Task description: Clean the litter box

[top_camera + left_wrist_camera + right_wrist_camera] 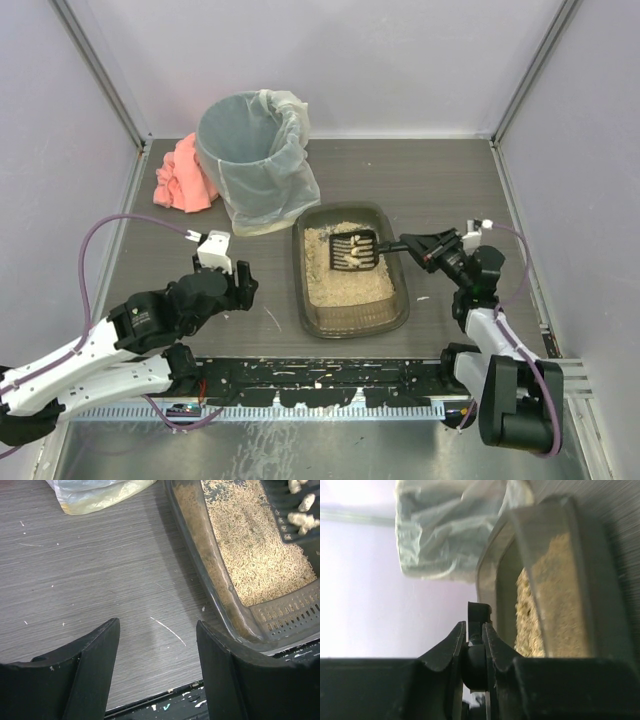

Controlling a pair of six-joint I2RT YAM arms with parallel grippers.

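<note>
Grey table point(450, 190) lay under all: the right gripper point(408, 244) pinched the scoop point(355, 250) handle, its head loaded with clumps over the litter box point(350, 322) at centre. The left gripper point(245, 287) gaped empty beside the box. Scooping seemed in hand; next called for a level carry to the bin point(250, 150).

Litter box point(355, 322) mid-worktop point(440, 190); scoop point(355, 250) over its far half. Bin point(262, 170) just behind its far-left corner, cloth point(182, 180) left of bin. My left jaws left of box, right jaws right.
</note>
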